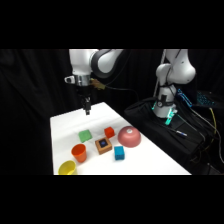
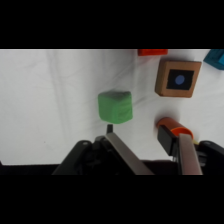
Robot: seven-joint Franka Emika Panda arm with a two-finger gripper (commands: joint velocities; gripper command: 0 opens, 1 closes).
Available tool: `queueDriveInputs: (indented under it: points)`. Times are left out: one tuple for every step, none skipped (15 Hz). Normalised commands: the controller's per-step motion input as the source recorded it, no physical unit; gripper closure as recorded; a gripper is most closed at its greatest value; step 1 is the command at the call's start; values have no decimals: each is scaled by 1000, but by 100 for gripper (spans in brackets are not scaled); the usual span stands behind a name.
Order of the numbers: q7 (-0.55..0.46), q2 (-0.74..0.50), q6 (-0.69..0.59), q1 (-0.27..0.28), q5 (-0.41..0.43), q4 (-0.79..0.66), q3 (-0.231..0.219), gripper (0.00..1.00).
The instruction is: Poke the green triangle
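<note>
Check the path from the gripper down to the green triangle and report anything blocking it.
Nothing visible blocks it. In the side view the gripper hangs above bare table, with the green triangle in front of it. The orange cup, brown block and red block sit off to the sides, not between.

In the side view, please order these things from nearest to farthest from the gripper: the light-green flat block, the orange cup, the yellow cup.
From the gripper, in the side view:
1. The light-green flat block, on the table just below the gripper.
2. The orange cup, farther toward the table's front edge.
3. The yellow cup, at the front left corner, farthest.
</note>
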Motion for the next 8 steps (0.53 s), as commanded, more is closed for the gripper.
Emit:
queueDriveInputs:
  points:
    - [-138, 282, -150, -79, 33, 443, 24, 63]
    - [-137, 274, -128, -78, 53, 402, 37, 74]
    - [-148, 261, -133, -83, 76, 375, 51, 88]
    - [-147, 271, -79, -93, 112, 332, 66, 99]
    - [-134, 270, -39, -98, 131, 304, 75, 100]
    - [-128, 278, 1, -104, 149, 280, 85, 100]
    - [-131, 283, 9, -114, 165, 271, 94, 98]
    - [-146, 312, 1, -133, 202, 269, 108, 95]
